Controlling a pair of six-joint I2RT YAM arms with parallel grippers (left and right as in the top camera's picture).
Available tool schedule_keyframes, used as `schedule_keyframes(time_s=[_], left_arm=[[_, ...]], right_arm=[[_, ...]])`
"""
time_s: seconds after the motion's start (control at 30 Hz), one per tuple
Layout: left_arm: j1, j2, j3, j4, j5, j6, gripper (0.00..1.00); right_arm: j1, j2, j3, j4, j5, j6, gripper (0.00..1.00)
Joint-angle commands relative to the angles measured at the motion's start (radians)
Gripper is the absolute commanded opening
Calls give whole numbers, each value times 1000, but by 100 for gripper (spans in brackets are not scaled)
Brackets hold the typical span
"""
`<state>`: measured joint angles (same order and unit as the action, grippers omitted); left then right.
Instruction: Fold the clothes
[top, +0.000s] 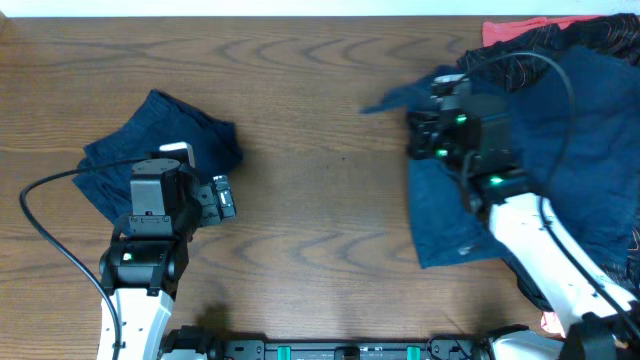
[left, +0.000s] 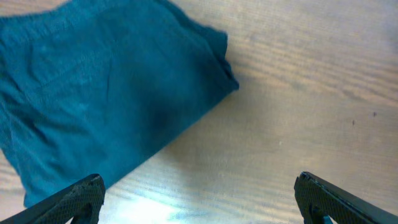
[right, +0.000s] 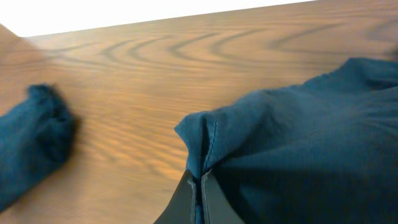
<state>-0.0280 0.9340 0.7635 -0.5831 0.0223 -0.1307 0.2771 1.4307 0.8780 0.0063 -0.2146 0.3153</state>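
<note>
A folded navy garment (top: 160, 130) lies at the left of the table; it also shows in the left wrist view (left: 106, 93). My left gripper (top: 222, 197) is open and empty, above the right edge of that garment. A second navy garment (top: 470, 215) lies spread at the right. My right gripper (top: 425, 135) is shut on a pinched fold of its edge (right: 202, 143) and holds it lifted off the table; its fingers (right: 199, 193) are pressed together on the cloth.
A pile of more clothes (top: 590, 140) lies at the far right, with a red item (top: 520, 30) at its back edge. The folded garment shows blurred at the left of the right wrist view (right: 31, 143). A black cable (top: 50, 240) loops beside the left arm.
</note>
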Motion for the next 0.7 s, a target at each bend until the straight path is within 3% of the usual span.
schedule_keyframes(time_s=[0.0, 0.1, 0.13, 0.23, 0.3, 0.4, 0.47, 0.67], left_arm=[[4, 2, 19, 27, -4, -5, 98], [4, 8, 19, 51, -4, -14, 98], [4, 13, 19, 55, -3, -28, 98], [4, 29, 19, 53, -3, -117, 98], [4, 45, 19, 46, 11, -204, 98], [4, 70, 19, 24, 124, -241, 98], [2, 91, 18, 16, 184, -242, 98], [-95, 195, 6, 16, 322, -266, 98]], right_arm=[[89, 74, 11, 100, 31, 124, 1], [154, 138, 11, 237, 31, 152, 2], [170, 152, 11, 264, 31, 152, 7], [188, 164, 11, 257, 45, 114, 28], [175, 156, 11, 204, 78, 53, 50], [121, 114, 11, 71, 138, -29, 70], [69, 66, 11, -33, 187, -57, 97], [-145, -106, 11, -332, 240, -107, 99]])
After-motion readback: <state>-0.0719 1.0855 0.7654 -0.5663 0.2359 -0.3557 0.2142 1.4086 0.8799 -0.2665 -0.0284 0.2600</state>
